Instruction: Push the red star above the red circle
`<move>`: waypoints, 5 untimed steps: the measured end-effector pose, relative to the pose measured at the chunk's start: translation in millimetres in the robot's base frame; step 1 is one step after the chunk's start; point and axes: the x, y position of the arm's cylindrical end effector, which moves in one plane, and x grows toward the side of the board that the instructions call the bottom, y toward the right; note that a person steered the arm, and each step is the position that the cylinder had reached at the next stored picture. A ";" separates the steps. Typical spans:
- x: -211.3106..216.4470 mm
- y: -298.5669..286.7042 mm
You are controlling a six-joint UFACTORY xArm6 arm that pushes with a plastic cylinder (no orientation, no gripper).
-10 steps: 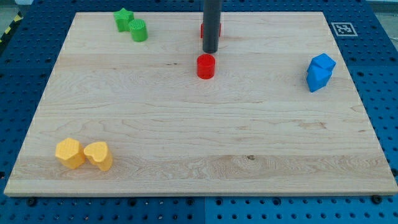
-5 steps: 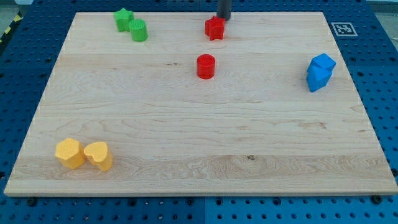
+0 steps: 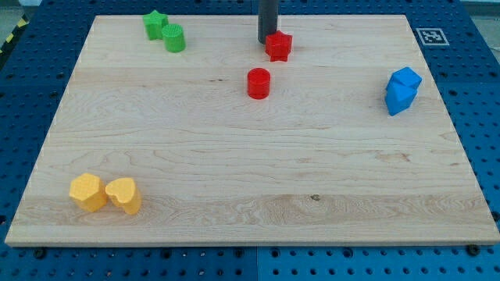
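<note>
Camera view: my tip (image 3: 267, 42), a bare rod with no claw to spread or pinch, touches the red star (image 3: 278, 46) on its left, top centre. The red circle (image 3: 258, 83) sits below, slightly left, path unobstructed; green star (image 3: 155, 24), green cylinder (image 3: 174, 38) upper left

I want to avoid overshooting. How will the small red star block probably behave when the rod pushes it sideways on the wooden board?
The red star block looks squat, so probably slides, not tips. With my tip at its left points, it may rotate.
</note>
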 end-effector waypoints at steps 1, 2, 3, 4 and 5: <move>-15.5 30.6; -16.2 68.3; -13.8 71.2; 2.2 71.2; 17.2 61.7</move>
